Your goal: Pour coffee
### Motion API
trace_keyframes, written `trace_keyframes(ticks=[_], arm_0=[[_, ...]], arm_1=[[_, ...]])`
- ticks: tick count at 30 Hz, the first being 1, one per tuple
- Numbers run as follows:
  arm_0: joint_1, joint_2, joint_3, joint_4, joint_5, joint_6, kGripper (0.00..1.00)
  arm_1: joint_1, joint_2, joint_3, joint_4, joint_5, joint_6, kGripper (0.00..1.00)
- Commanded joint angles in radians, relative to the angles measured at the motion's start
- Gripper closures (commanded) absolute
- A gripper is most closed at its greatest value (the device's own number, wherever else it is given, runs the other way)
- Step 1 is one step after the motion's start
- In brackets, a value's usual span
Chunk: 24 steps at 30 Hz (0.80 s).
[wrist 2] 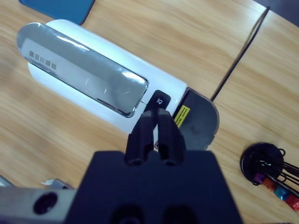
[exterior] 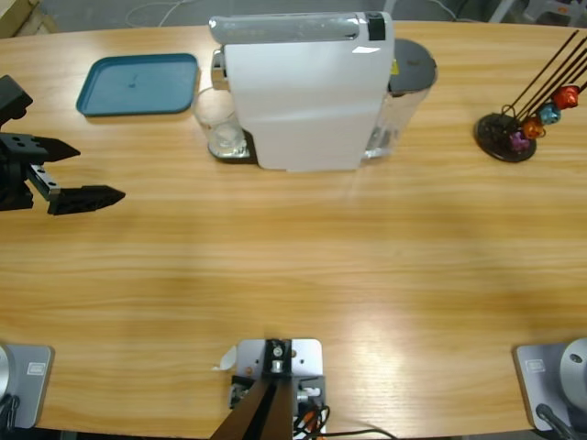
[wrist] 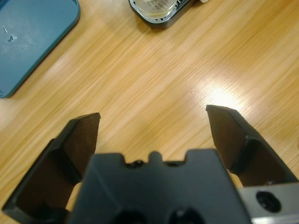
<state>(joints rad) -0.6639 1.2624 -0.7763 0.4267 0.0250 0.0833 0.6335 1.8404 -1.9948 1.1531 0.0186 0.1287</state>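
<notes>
A clear glass (exterior: 225,128) stands on the black drip tray (wrist: 164,19) at the left end of the white coffee machine (exterior: 303,101). I cannot make out coffee in the glass (wrist: 156,4). My left gripper (exterior: 101,171) hovers at the table's left side, open, nothing between its jaws (wrist: 153,113); the glass lies well ahead of it. In the right wrist view my right gripper (wrist 2: 157,115) is shut and empty, high above the machine (wrist 2: 93,70), over its black button (wrist 2: 160,100). The right arm does not show in the high view.
A teal tray (exterior: 138,84) lies at the back left, left of the glass, and shows again as the teal tray (wrist: 28,37). A black capsule stand (exterior: 506,137) with coloured capsules sits at the right. The machine's grey-lidded water tank (exterior: 411,69) is at its right end.
</notes>
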Motion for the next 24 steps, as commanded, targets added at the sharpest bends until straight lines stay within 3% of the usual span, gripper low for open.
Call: trace_keyframes(ticks=[1, 24], arm_0=[[-0.009, 0.034, -0.005, -0.006, 0.012, 0.015, 0.004], [-0.006, 0.049, -0.006, -0.015, 0.013, 0.015, 0.004]], arm_1=[[-0.006, 0.073, 0.006, 0.000, 0.032, 0.007, 1.000], [-0.009, 0.125, 0.001, -0.011, 0.023, 0.005, 1.000]])
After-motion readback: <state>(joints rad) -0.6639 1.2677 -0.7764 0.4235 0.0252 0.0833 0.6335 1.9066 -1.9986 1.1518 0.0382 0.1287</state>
